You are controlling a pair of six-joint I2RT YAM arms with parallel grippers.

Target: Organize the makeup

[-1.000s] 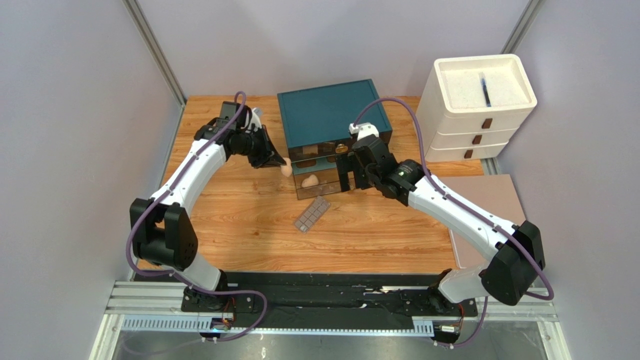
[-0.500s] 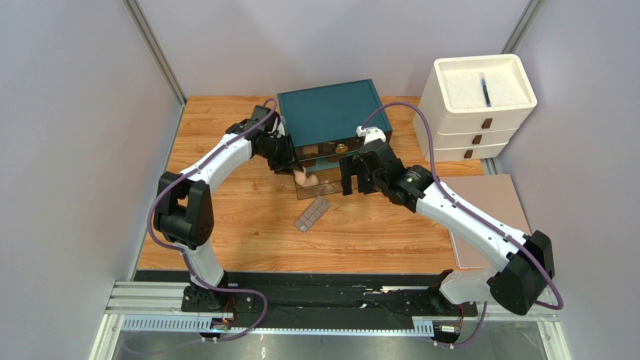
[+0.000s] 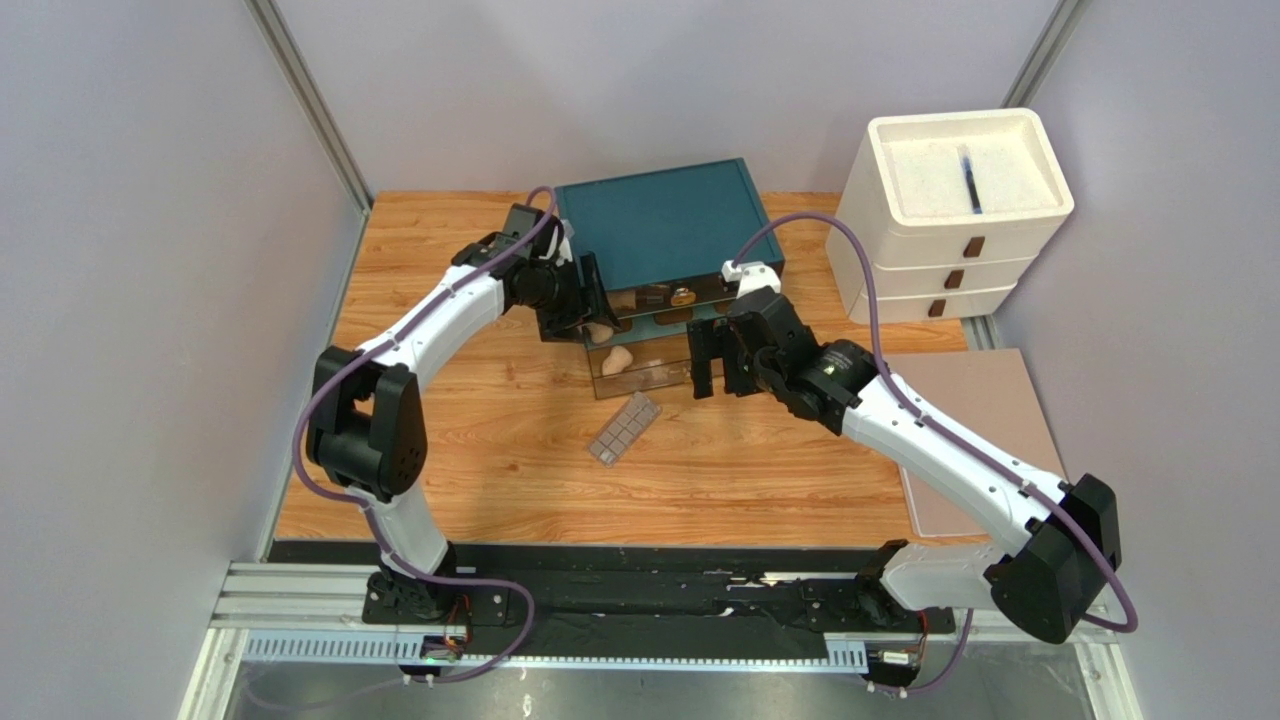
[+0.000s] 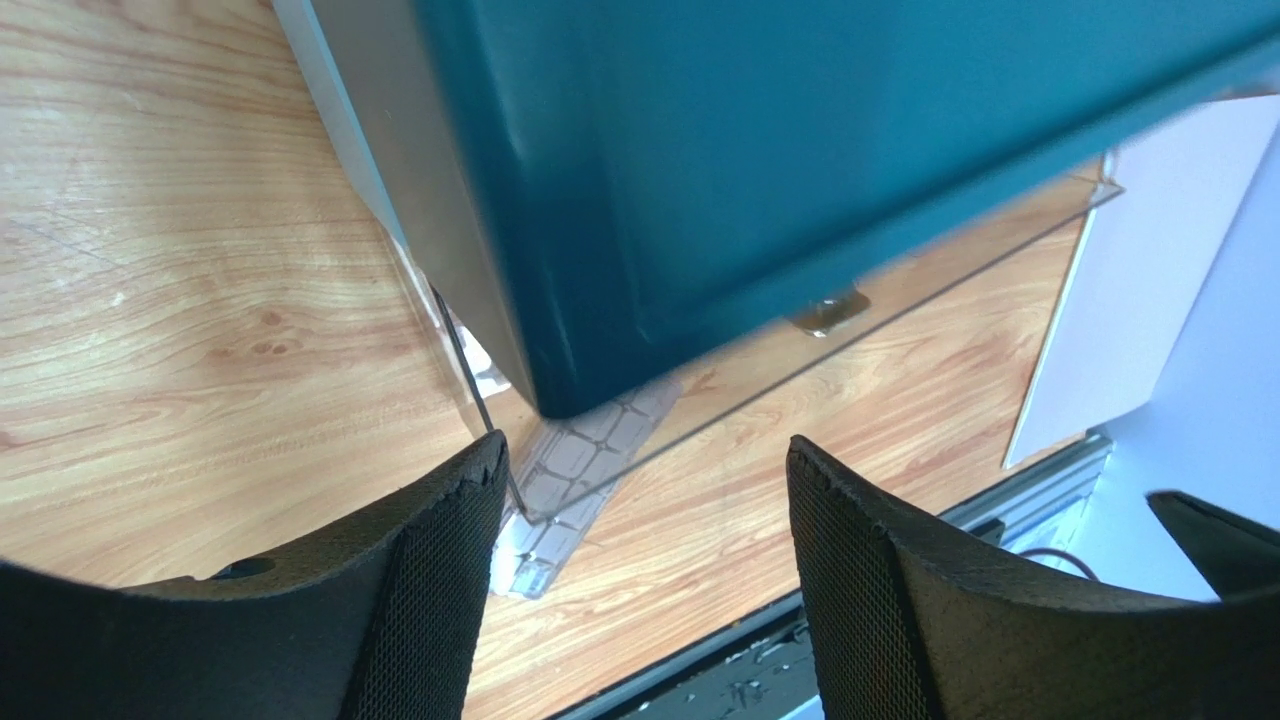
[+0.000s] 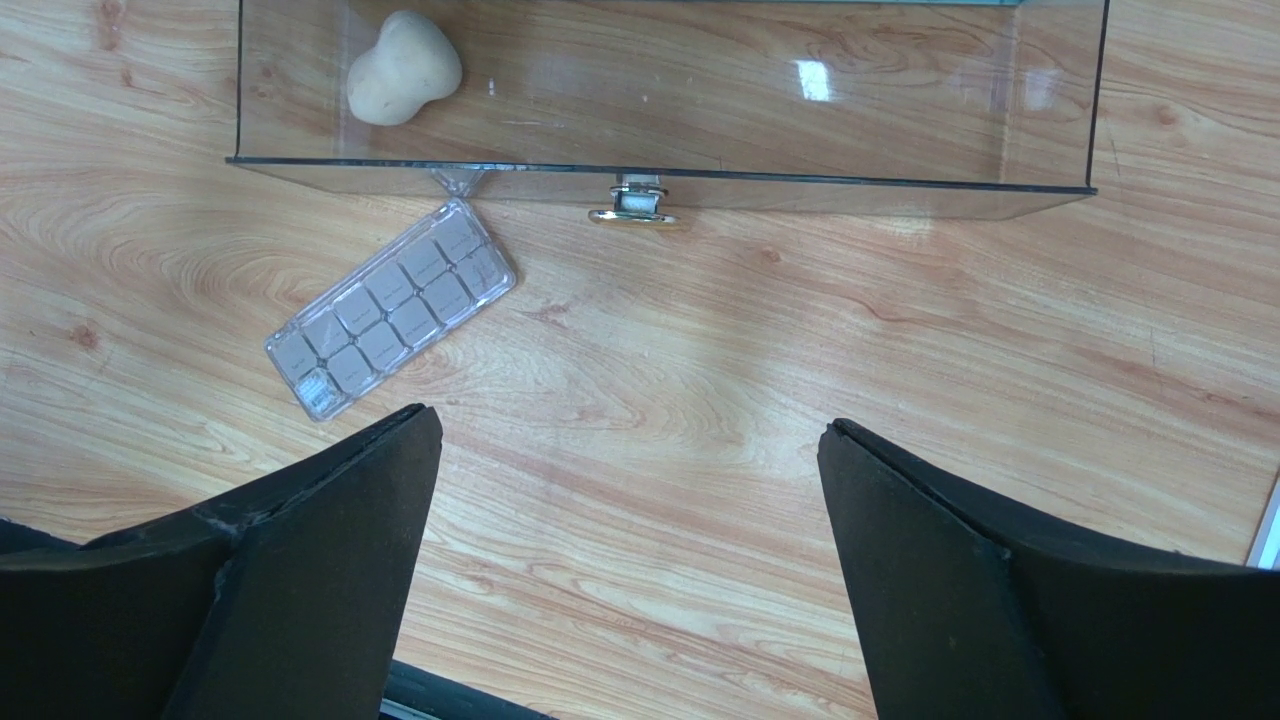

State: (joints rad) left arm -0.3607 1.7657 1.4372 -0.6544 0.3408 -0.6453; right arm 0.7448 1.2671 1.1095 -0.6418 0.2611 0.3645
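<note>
The teal drawer box (image 3: 654,222) has its clear lower drawer (image 3: 661,375) pulled out. One beige sponge (image 3: 616,360) (image 5: 401,68) lies in that drawer. A second sponge (image 3: 598,329) sits at the drawer's back left, just below my left gripper (image 3: 589,296) (image 4: 639,495). That gripper is open with nothing between its fingers and hangs at the box's front left corner. The gridded palette (image 3: 624,431) (image 5: 391,308) (image 4: 579,458) lies on the wood in front of the drawer. My right gripper (image 3: 718,360) (image 5: 631,435) hangs wide open and holds nothing, above the wood by the drawer's right end.
A white drawer unit (image 3: 954,210) stands at the back right. A flat grey mat (image 3: 984,435) lies at the right edge of the table. The drawer's brass handle (image 5: 639,203) faces the arms. A black rail (image 3: 661,600) runs along the near edge.
My left gripper carried a sponge from left of the box to the open drawer, then opened and let it go. The right arm drifted slightly right, still open.
</note>
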